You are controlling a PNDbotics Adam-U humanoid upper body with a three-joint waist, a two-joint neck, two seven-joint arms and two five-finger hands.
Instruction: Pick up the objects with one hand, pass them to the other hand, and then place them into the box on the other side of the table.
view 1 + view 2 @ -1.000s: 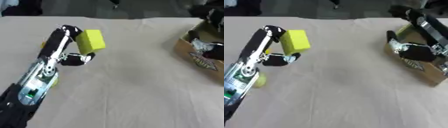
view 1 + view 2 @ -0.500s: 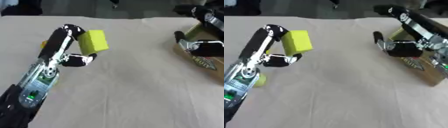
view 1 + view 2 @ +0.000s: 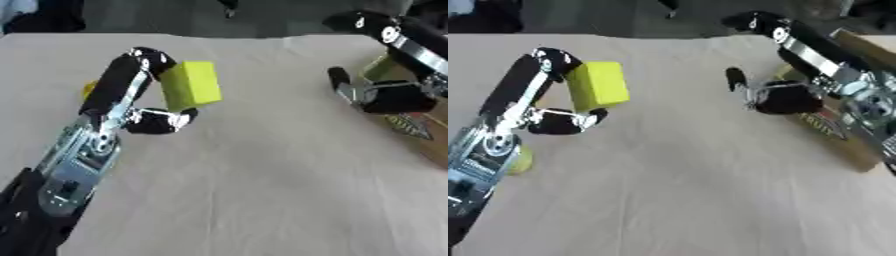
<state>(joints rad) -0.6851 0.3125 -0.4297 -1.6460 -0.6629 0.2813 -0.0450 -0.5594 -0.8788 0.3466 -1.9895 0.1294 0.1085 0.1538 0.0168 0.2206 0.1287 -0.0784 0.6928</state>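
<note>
The yellow-green block (image 3: 190,86) is held above the left part of the bench (image 3: 262,175), clear of the cloth. It is a box-shaped piece, and its long axis stands nearly upright, the top leaning slightly to the left. The left robot hand (image 3: 144,90) pinches it: curled fingers (image 3: 147,57) bear on its upper left edge and the thumb (image 3: 166,121) reaches under its lower end.

Beside the left arm, a small yellow object (image 3: 521,159) lies on the cloth; its shape cannot be made out.

The right robot hand (image 3: 776,95) hangs over the right part of the bench, well apart from the block, palm turned towards it. Its fingers arch in a wide hook with the thumb set off from them, and nothing is between them.

Behind that hand, the cardboard box (image 3: 837,137) sits at the right edge of the bench, with something pale green (image 3: 381,67) at its far end.
</note>
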